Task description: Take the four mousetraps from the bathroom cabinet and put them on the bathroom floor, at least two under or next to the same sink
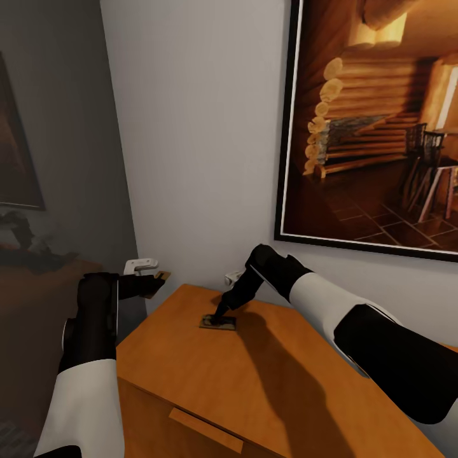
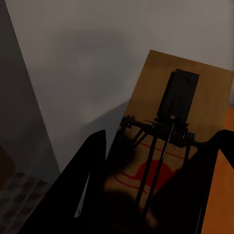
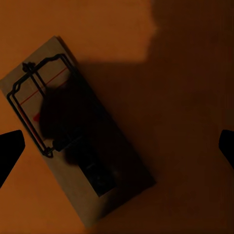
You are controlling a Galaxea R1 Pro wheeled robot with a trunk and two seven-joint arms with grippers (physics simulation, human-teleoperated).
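One mousetrap [image 1: 229, 324] lies flat on the top of an orange wooden cabinet [image 1: 254, 381]. My right gripper [image 1: 221, 313] hangs just above it, pointing down. In the right wrist view that mousetrap [image 3: 53, 97] is a tan slab with a wire bar. The right gripper [image 3: 118, 148] is open, its fingertips [image 3: 9, 151] far apart on either side. Left of the cabinet, my left gripper [image 1: 147, 284] is shut on a second mousetrap [image 1: 161, 277] and holds it in the air. In the left wrist view this mousetrap [image 2: 180, 97] sits between the dark fingers [image 2: 83, 195]. The sink is out of view.
A white wall [image 1: 203, 159] stands right behind the cabinet, with a large framed picture [image 1: 381, 127] of a log cabin room on it. A darker grey wall [image 1: 63, 127] is to the left. A dim patch of tiled floor [image 2: 14, 197] shows below the left gripper.
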